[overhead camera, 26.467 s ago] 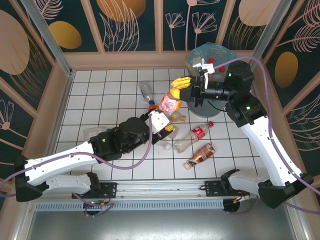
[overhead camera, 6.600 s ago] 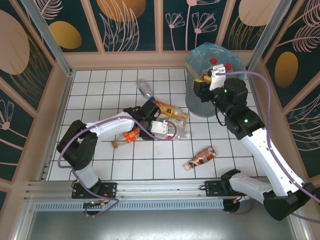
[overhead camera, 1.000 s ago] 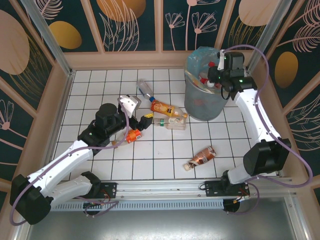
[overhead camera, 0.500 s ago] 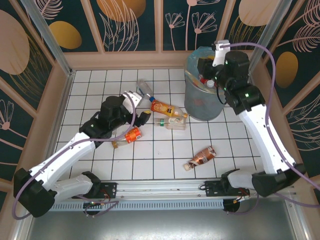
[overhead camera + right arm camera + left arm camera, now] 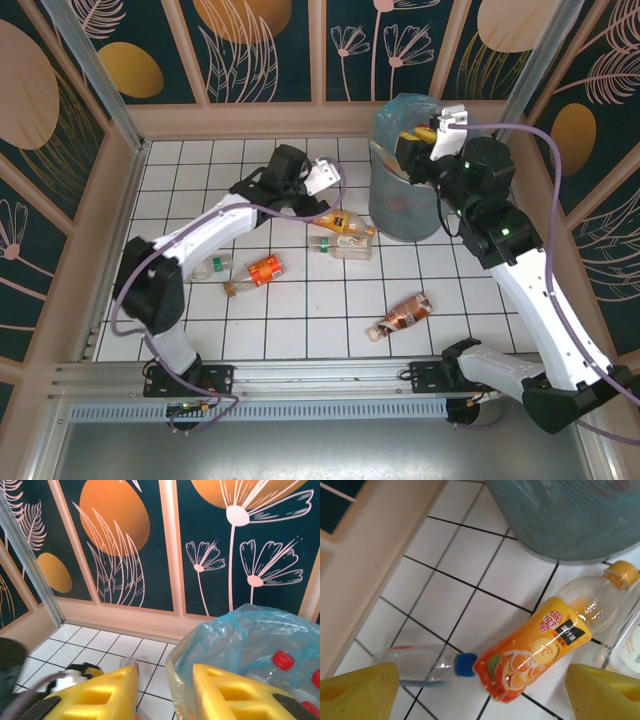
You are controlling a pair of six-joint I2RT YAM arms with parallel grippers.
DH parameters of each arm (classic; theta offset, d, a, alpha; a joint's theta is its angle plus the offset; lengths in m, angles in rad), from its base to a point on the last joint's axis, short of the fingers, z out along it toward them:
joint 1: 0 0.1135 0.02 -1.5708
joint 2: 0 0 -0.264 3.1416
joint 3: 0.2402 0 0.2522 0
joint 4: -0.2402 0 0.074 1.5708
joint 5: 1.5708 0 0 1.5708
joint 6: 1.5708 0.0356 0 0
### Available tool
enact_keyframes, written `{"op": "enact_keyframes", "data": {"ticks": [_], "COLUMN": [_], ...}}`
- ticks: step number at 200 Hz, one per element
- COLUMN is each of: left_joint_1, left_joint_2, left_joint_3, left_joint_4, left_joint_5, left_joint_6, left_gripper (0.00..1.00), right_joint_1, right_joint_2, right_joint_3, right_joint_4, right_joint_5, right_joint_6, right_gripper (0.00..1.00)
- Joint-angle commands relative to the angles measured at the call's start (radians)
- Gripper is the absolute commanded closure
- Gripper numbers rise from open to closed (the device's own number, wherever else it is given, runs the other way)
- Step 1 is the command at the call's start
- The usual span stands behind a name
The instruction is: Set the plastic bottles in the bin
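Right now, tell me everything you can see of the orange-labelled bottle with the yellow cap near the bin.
The orange-labelled bottle is small and made of clear plastic. A glossy orange fruit label wraps its lower body, and it has a yellow cap. The clear shoulder looks empty. It lies on its side on the white tiles, cap end close to the base of the bin. Its bottom meets the blue cap of a clear bottle. The left gripper hovers open, fingers either side, not touching.
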Motion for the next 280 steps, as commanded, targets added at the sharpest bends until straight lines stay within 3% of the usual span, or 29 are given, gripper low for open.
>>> {"op": "enact_keyframes", "data": {"ticks": [1, 58, 113, 188, 236, 266, 280], "left_joint_1": [0.014, 0.016, 0.029, 0.041, 0.042, 0.043, 0.043], "left_joint_2": [0.096, 0.283, 0.375, 0.441, 0.463, 0.466, 0.474], "left_joint_3": [0.097, 0.21, 0.217, 0.252, 0.266, 0.258, 0.26], "left_joint_4": [-0.052, -0.134, -0.193, -0.182, -0.252, -0.264, -0.273], "left_joint_5": [0.052, 0.158, 0.166, 0.179, 0.193, 0.199, 0.194], "left_joint_6": [0.081, 0.157, 0.195, 0.176, 0.198, 0.193, 0.194], "left_gripper": [0.14, 0.11, 0.06, 0.09, 0.22, 0.21, 0.15], "right_joint_1": [0.009, 0.01, 0.009, 0.011, 0.012, 0.012, 0.012], "right_joint_2": [-0.044, -0.077, -0.087, -0.078, -0.077, -0.074, -0.074], "right_joint_3": [-0.011, -0.013, -0.028, -0.037, -0.046, -0.047, -0.049], "right_joint_4": [0.015, 0.004, 0.005, 0.005, 0.008, 0.014, 0.016], "right_joint_5": [-0.005, -0.005, -0.005, -0.033, -0.029, -0.03, -0.029], "right_joint_6": [-0.039, -0.063, -0.034, -0.018, -0.014, -0.017, -0.018], "right_gripper": [0.65, 0.65, 0.65, 0.65, 0.65, 0.65, 0.65]}}
